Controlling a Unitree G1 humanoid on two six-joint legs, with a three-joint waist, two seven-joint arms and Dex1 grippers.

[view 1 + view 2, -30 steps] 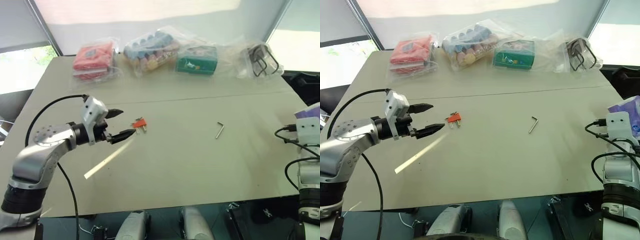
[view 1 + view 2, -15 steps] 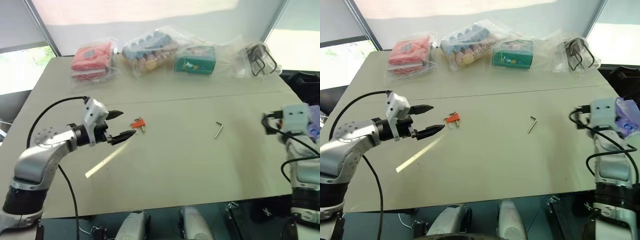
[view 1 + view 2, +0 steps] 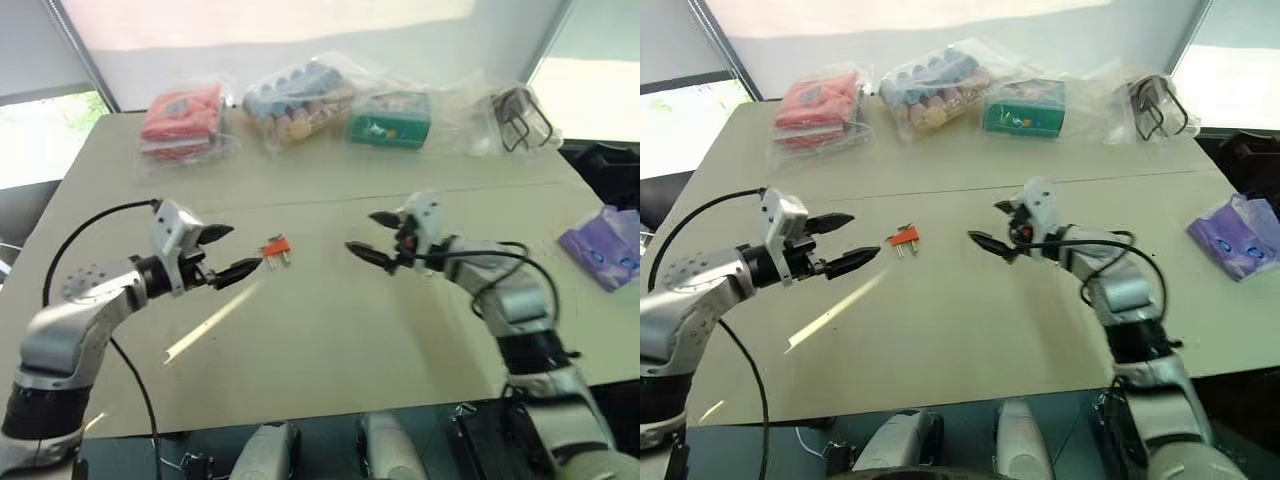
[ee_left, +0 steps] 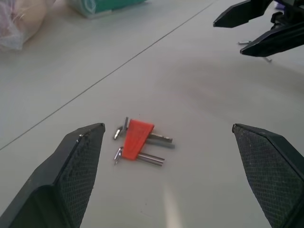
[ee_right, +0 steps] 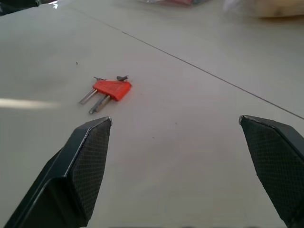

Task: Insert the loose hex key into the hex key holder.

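The hex key holder [image 3: 277, 247], a small red-orange clip with short metal prongs, lies flat on the table. It also shows in the left wrist view [image 4: 137, 140] and the right wrist view [image 5: 111, 89]. My left gripper [image 3: 245, 248] is open just left of it, fingertips pointing at it, not touching. My right gripper [image 3: 362, 232] is open to the holder's right, pointing left toward it, with nothing between its fingers [image 4: 247, 14]. The loose hex key is hidden behind my right hand in the eye views.
Along the table's far edge sit a red packet [image 3: 183, 115], a bag of coloured items [image 3: 300, 95], a green box [image 3: 390, 118] and a bag with a black cable [image 3: 520, 115]. A purple packet [image 3: 605, 245] lies at the right. A seam crosses the table.
My right arm swung in from the table's right edge to the middle, turned to point left, and now covers the spot where the loose hex key lay. The left gripper barely moved.
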